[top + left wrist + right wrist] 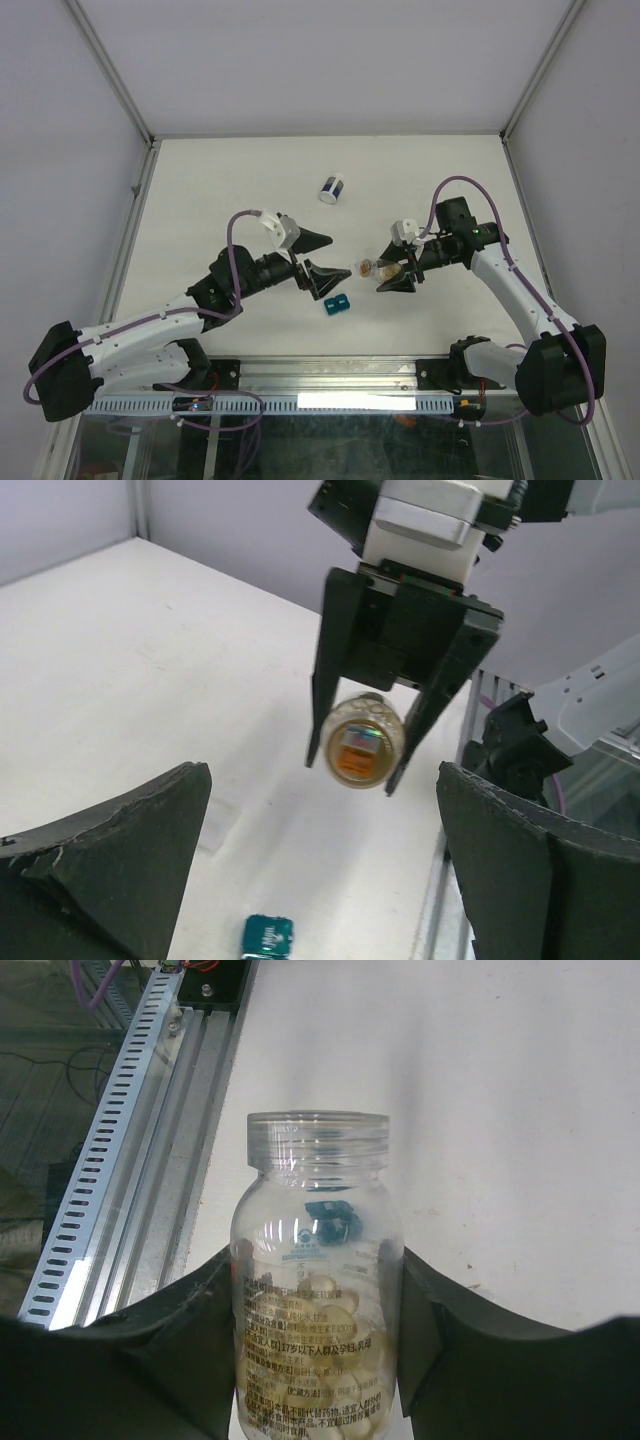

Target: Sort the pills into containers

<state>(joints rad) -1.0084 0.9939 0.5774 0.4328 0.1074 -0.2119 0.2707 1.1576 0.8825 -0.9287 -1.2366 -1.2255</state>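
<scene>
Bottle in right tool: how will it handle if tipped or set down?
Bottle looks smooth, rigid plastic: probably slippery in the right tool. Neck is capped, so tipping would likely not spill pills. Round body, likely rolls if laid flat.

Top camera high, looking down on table [220, 180]; wrist cameras close, both showing clear bottle [365, 745]

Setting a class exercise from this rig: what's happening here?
The right end effector grips a capped clear bottle of pale pills, holding it off the table. The left end effector hangs open and empty, facing it. A teal block and a white jar lie on the table, untouched.
</scene>
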